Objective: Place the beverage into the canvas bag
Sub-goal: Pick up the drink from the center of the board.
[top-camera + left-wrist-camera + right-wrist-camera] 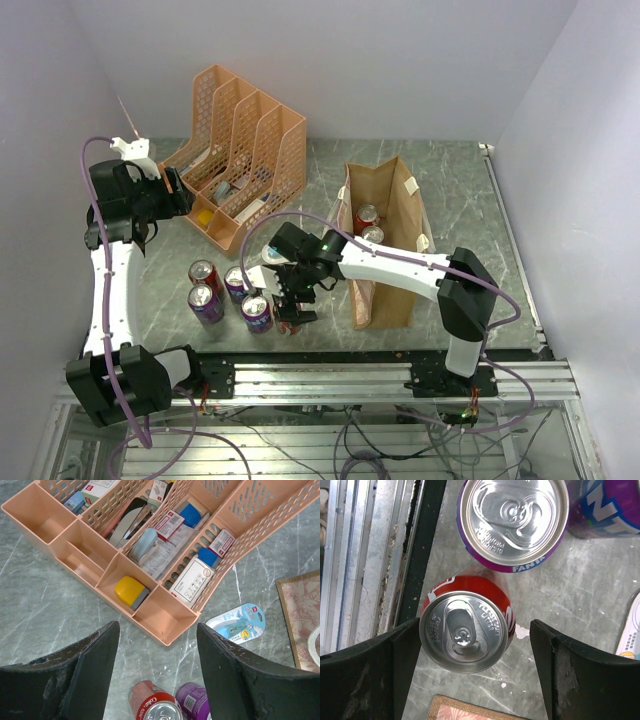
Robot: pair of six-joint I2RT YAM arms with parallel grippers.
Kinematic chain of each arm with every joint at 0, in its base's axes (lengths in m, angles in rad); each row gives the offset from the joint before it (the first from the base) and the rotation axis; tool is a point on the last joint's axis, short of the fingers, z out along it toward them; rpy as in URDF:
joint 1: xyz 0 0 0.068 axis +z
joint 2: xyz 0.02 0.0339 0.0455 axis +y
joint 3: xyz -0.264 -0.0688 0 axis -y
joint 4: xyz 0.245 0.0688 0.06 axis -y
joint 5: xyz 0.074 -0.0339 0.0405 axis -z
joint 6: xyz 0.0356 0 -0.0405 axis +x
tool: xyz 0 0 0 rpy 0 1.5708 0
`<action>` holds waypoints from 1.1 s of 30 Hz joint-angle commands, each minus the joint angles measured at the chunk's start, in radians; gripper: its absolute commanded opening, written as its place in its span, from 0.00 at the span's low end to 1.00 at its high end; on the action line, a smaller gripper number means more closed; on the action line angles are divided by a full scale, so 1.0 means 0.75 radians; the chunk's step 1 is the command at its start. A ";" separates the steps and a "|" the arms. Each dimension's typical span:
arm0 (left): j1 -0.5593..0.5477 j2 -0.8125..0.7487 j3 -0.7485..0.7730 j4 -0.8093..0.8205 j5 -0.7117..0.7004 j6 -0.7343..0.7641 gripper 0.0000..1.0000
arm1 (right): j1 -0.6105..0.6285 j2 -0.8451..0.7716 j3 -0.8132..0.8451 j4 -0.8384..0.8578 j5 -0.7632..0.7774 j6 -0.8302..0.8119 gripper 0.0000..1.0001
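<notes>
Bottom centre, five cans [205,300] are standing on the worktop [480,290], two in the canvas bag [388,305]; one red can [464,637] is sitting loose between the wide-open right jaws; left jaws are gaping empty.

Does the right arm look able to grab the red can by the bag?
Probably yes: the right gripper is open astride the upright red can; the purple can stands outside its jaws.

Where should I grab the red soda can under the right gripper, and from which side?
Grip the red can by its side wall under the rim, coming straight down from above. It stands upright, and the open right gripper flanks its free sides; the purple Fanta can crowds another.
</notes>
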 commanded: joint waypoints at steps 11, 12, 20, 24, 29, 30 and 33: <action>0.015 -0.014 -0.001 0.041 0.038 -0.015 0.73 | 0.008 0.044 -0.017 0.111 -0.082 0.082 0.81; 0.013 -0.015 -0.002 0.042 0.040 -0.017 0.73 | 0.008 0.043 -0.024 0.113 -0.084 0.082 0.81; 0.013 -0.013 0.002 0.040 0.058 -0.010 0.73 | 0.002 0.013 -0.023 0.117 -0.081 0.108 0.59; 0.007 0.005 0.025 0.045 0.088 0.004 0.72 | -0.032 -0.051 0.015 0.097 -0.091 0.144 0.46; -0.053 0.044 0.062 0.057 0.086 0.030 0.72 | -0.124 -0.141 0.137 -0.001 -0.113 0.190 0.35; -0.067 0.056 0.070 0.057 0.084 0.035 0.72 | -0.145 -0.165 0.161 -0.022 -0.117 0.198 0.34; -0.121 0.095 0.104 0.051 0.080 0.062 0.72 | -0.202 -0.224 0.245 -0.114 -0.130 0.195 0.31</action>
